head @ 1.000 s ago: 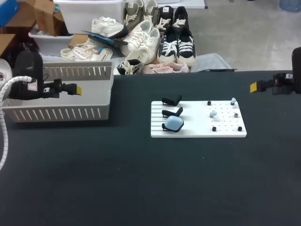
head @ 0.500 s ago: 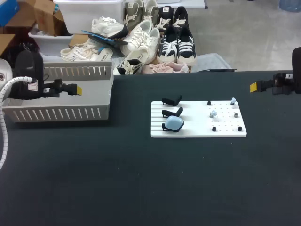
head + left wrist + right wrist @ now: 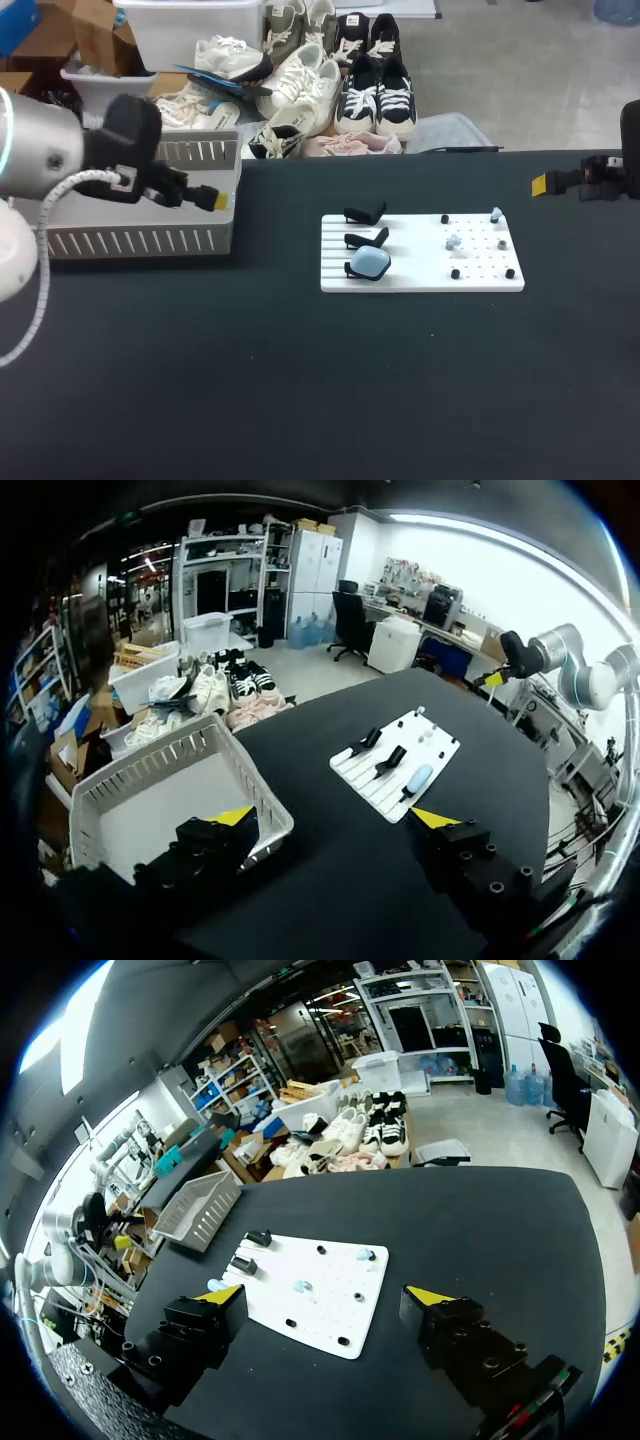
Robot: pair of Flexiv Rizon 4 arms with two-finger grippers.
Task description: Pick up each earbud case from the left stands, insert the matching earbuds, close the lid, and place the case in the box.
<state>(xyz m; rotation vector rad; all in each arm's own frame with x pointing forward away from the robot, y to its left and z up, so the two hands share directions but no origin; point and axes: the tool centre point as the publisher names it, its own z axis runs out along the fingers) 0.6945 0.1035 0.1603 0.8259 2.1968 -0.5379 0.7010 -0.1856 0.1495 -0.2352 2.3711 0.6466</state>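
The left gripper (image 3: 335, 820) has its fingers wide apart and holds nothing. It hangs near the white box (image 3: 140, 240), well apart from the blue case (image 3: 371, 262). The case sits on the nearest of three black stands (image 3: 362, 240) on the white board (image 3: 410, 270). The right gripper (image 3: 325, 1295) is wide apart too, out by the desk (image 3: 300, 380) edge

The case looks smooth, round and hard like a pebble, so it could slip out of a pinch. The earbuds (image 3: 455, 241) are tiny and could drop and roll away. The box has thin plastic walls with slots, and a finger could bump them
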